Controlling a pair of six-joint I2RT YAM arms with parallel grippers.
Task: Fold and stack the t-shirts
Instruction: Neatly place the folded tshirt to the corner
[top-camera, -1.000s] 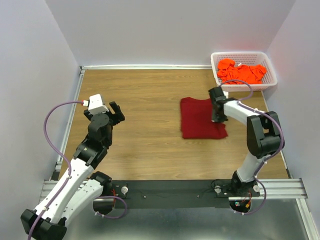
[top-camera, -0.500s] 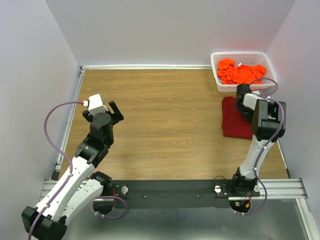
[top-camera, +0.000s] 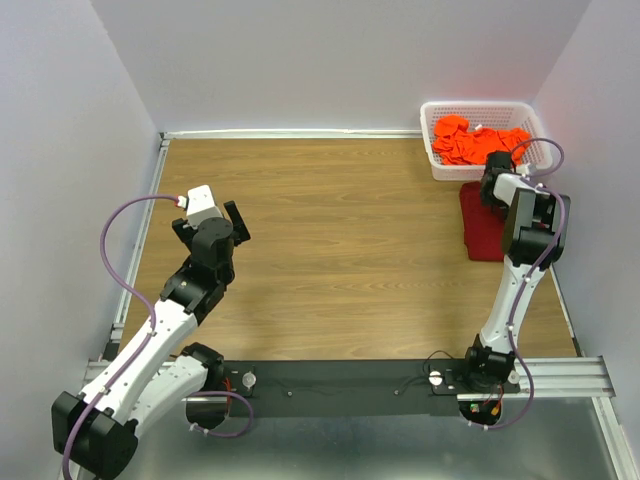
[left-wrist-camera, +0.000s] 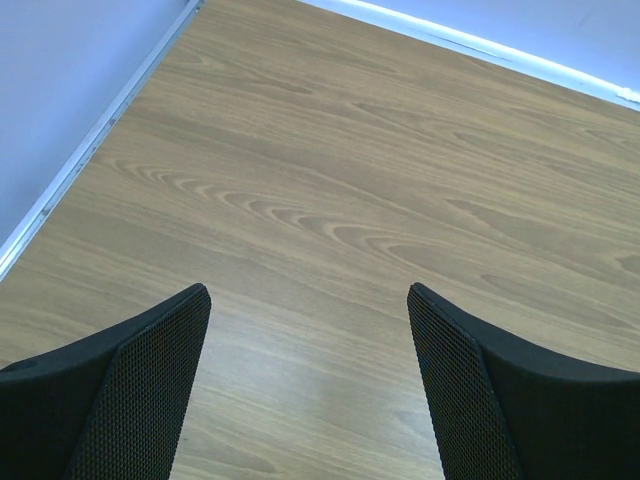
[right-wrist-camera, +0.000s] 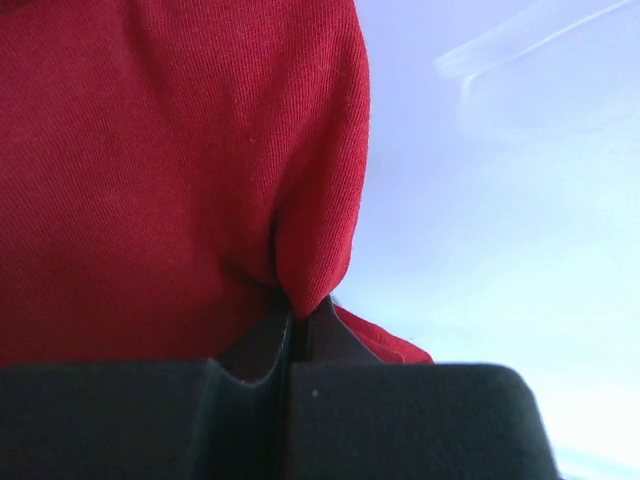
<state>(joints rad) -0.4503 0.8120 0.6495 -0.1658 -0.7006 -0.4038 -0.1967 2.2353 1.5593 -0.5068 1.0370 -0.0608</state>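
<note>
Right side of the table (top-camera: 330, 240), out at three o'clock, is where the action is. The right gripper (top-camera: 492, 187) has its jaws pressed together on a pinch of the maroon t-shirt (top-camera: 483, 225). The wrist camera shows the red knit gathered into a little peak right at the fingertips (right-wrist-camera: 283, 322), with the rest of the cloth fanning away toward eleven and twelve o'clock.

The shirt sits as a wide, squarish folded piece hard against the table's right edge. It's just on the near side of the white basket (top-camera: 437, 163), which is up at one o'clock with the orange t-shirts (top-camera: 480, 145) heaped inside.

The gripper has hold of the shirt's right side, so the cloth reaches from it toward nine o'clock. To my eye that's a parking spot. It puts the folded piece out of the way and leaves the middle free for the next shirt (a sensible place to start a stack).

Over at nine o'clock the left gripper (top-camera: 229, 224) hangs with its jaws spread wide and nothing between them. Its camera shows only bare wood.
</note>
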